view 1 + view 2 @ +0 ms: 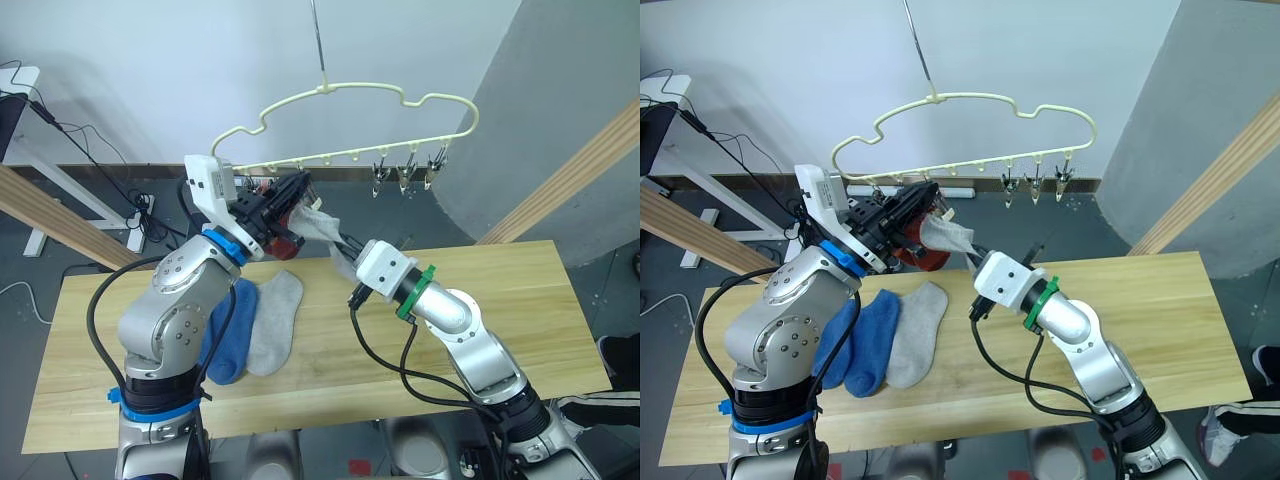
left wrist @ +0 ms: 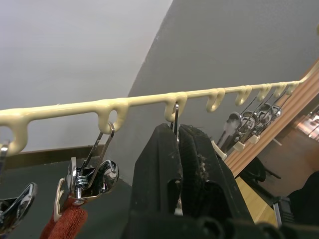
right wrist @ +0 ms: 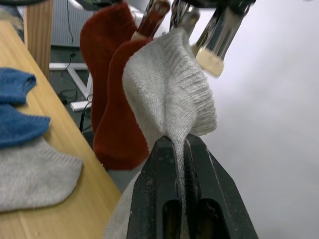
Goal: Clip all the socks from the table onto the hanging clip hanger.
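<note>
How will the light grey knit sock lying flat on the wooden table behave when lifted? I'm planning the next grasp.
Probably floppy: the other grey knit sock, pinched by the right end effector, folds and droops. The light grey knit sock on the light wooden table lies flat, so likely light. The knit should resist slipping.

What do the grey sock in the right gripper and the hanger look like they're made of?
The grey sock looks like soft ribbed knit, judging by its fine ribs and fuzzy surface. The clip hanger appears to be smooth pale yellow plastic or coated wire; its clips look like shiny metal.
</note>
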Action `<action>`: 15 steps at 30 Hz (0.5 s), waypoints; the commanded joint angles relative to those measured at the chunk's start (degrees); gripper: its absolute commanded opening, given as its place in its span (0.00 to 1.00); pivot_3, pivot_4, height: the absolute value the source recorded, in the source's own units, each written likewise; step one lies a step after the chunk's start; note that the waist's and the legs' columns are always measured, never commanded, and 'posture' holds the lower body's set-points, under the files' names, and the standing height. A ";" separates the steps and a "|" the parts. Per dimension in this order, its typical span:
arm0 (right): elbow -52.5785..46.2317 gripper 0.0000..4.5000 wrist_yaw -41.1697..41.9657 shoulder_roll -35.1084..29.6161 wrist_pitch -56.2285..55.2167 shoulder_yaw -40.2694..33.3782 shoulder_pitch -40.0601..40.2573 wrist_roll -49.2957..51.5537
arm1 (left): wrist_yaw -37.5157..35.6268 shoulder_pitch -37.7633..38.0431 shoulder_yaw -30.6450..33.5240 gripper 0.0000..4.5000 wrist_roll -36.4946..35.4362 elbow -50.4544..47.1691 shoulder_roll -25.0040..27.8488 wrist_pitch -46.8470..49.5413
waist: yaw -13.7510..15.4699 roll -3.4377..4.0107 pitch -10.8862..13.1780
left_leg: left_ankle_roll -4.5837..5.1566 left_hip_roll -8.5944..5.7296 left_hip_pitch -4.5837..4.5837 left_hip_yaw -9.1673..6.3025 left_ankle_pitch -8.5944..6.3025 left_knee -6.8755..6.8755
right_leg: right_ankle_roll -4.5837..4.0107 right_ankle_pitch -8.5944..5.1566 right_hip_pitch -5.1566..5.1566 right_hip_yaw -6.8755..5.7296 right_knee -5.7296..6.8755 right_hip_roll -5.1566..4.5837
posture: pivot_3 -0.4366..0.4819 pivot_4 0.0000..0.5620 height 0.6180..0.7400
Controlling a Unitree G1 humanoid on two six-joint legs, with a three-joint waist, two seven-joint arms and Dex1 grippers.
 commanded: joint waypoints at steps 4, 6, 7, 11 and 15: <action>-1.16 0.00 0.18 1.15 -0.09 -0.71 0.76 0.51 | -0.50 -0.23 0.98 0.00 -1.54 -3.27 0.60 -0.92 | 0.09 0.00 0.00 | 0.00 0.00 0.01 -0.02 0.00 0.00 | 0.00 0.00 0.00 -0.01 0.03 0.01 | 0.26 0.65 1.00; -1.08 0.00 0.18 1.38 0.05 -0.95 0.78 0.54 | -0.55 -0.17 0.97 0.00 -1.64 -3.35 0.67 -0.90 | 0.10 0.00 0.00 | 0.00 0.00 0.01 -0.01 0.00 0.01 | 0.00 0.00 0.00 -0.01 0.03 0.01 | 0.26 0.65 1.00; -0.97 0.00 0.10 1.57 0.10 -1.16 0.71 0.60 | -0.51 -0.15 0.94 0.00 -1.68 -3.34 0.66 -0.89 | 0.11 0.00 0.00 | 0.00 0.00 0.00 -0.01 0.00 0.01 | 0.00 0.00 0.00 -0.01 0.03 0.00 | 0.27 0.65 1.00; -0.14 0.00 -0.47 2.20 -0.03 -2.22 -0.16 0.60 | -0.67 0.15 0.65 0.00 -1.78 -3.59 0.85 -0.81 | 0.20 0.00 0.00 | 0.00 0.00 0.01 -0.01 0.00 0.01 | 0.00 0.00 0.00 -0.01 0.03 0.00 | 0.27 0.65 1.00; 0.09 0.00 -0.65 2.55 -0.33 -3.03 -0.15 0.96 | -0.56 0.14 0.45 0.00 -1.75 -3.67 0.86 -0.74 | 0.47 0.00 0.00 | 0.00 0.00 0.01 -0.01 0.00 0.01 | 0.00 0.00 0.00 -0.01 0.03 0.00 | 0.27 0.65 1.00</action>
